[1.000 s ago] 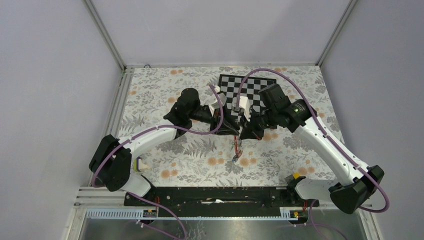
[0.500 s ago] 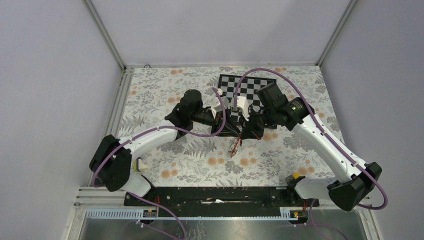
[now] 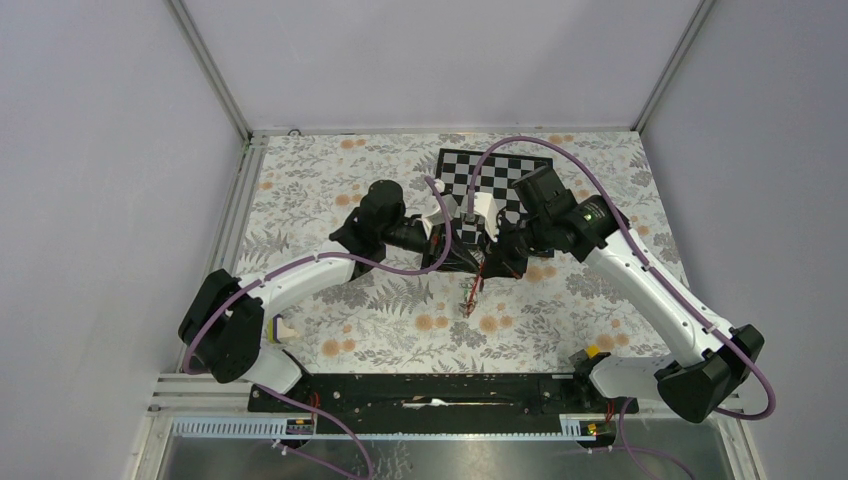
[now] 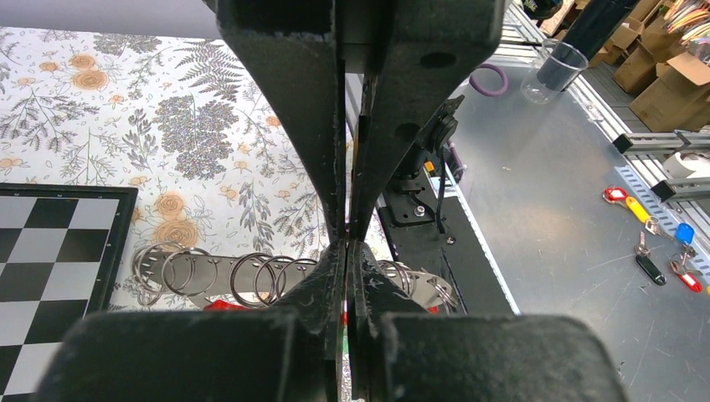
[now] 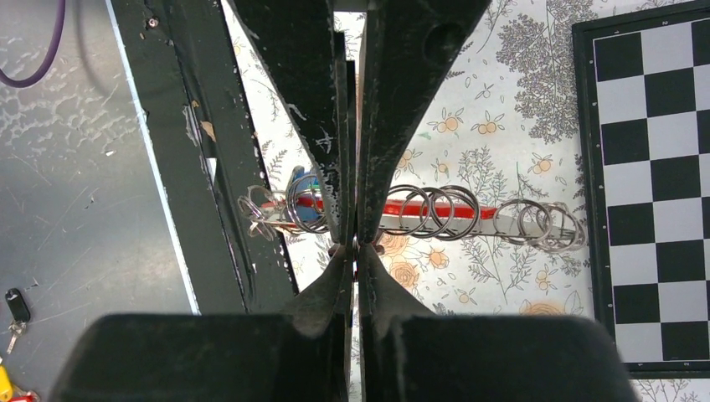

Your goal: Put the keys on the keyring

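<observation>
Right wrist view: keys (image 5: 295, 201) just beyond right pincer (image 5: 352, 247).

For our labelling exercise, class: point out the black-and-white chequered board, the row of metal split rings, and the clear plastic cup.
Black-and-white chequered board (image 3: 455, 168), top external view, its left part.
Row of metal split rings (image 5: 435, 213), right wrist view, middle cluster.
Clear plastic cup (image 4: 558, 74), left wrist view, side wall.

**Robotics test cell within a laboratory-workshop space**

The work surface is enclosed by plain grey panels (image 3: 100, 150) on aluminium frame posts (image 3: 210, 70). Two robot arms (image 3: 300, 272) are fixed to a black rail (image 3: 380, 385) at the near edge. A checkerboard (image 5: 653, 167) lies on a floral cloth (image 3: 320, 190). Outside the cell are a bare metal bench (image 4: 544, 209), cardboard boxes (image 4: 661, 84), a clear plastic cup (image 4: 557, 67) and loose tagged keys (image 4: 685, 233).
</observation>
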Tool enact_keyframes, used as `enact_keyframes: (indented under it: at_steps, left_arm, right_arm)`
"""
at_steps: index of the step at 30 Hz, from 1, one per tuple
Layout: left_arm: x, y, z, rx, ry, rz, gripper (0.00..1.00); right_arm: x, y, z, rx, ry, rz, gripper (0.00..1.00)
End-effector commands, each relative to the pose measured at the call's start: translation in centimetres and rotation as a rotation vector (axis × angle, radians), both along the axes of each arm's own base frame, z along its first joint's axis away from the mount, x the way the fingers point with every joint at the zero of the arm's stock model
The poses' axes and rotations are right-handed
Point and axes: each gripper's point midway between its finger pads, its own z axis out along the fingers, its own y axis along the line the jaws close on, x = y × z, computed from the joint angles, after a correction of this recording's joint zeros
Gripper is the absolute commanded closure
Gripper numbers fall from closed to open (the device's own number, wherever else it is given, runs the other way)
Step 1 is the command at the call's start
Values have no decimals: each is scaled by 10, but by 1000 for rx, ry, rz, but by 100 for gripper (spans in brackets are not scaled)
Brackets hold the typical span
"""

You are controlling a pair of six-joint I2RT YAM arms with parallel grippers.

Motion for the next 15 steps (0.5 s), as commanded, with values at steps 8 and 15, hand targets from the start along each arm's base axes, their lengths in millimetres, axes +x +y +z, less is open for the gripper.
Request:
enact_keyframes:
  at_steps: [8, 15]
  left_arm:
    - [-25, 12, 29, -77, -80, -120, 100]
    - [-31, 15, 28, -86, -82, -147, 100]
  right_arm:
    - [-4, -1, 5, 81, -138, 40, 65]
    - [-15, 2, 10, 151, -126, 101, 62]
